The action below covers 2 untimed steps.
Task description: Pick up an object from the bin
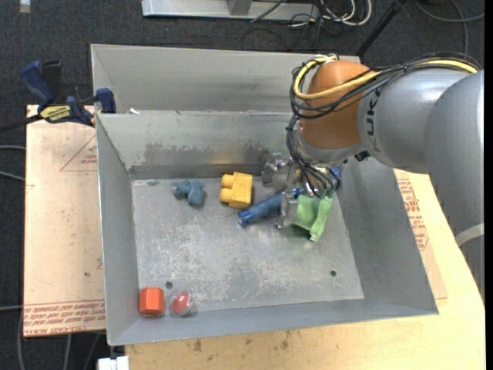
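Right now the arm (427, 122) is reaching in from the view's right. Its orange wrist cover (333, 106) is hanging over the back-right part of the grey metal bin (115, 214), and the end effector (293, 205) is sitting low, close to the bin floor.

It is crowding a small cluster there. A green crumpled piece (313, 217) is lying just beside it on the view's right, touching it or very nearly so. A blue cylindrical piece (259, 212) is lying tilted just on its other side, one end pointing in under the wrist. Whether the end effector is wide, narrow or gripping either of those two, I cannot tell, since the wrist and its cables (308, 83) are covering that spot.

A yellow block (236, 190) is resting just behind the blue cylindrical piece, toward the back wall. Further along to the view's left, a blue-grey lumpy thing (190, 192) is lying on its own.

Well apart from all that, down in the near-left corner, an orange cube (151, 301) and a small reddish ball (180, 304) are sitting side by side, just about touching.
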Each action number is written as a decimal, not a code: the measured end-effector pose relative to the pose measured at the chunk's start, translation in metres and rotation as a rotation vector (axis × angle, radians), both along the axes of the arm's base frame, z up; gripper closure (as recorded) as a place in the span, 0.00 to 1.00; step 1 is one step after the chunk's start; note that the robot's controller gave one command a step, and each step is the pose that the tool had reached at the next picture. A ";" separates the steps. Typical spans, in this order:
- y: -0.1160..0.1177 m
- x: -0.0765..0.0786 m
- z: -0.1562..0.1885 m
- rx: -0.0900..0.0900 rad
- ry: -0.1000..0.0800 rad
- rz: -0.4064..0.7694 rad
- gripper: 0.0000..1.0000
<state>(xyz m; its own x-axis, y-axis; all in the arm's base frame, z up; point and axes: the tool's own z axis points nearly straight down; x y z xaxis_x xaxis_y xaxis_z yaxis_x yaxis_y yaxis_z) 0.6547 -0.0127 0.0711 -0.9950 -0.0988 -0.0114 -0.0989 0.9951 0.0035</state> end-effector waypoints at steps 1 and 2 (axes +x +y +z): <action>0.000 0.001 0.000 0.002 -0.003 -0.002 0.00; -0.018 -0.007 -0.001 -0.002 0.009 -0.215 0.00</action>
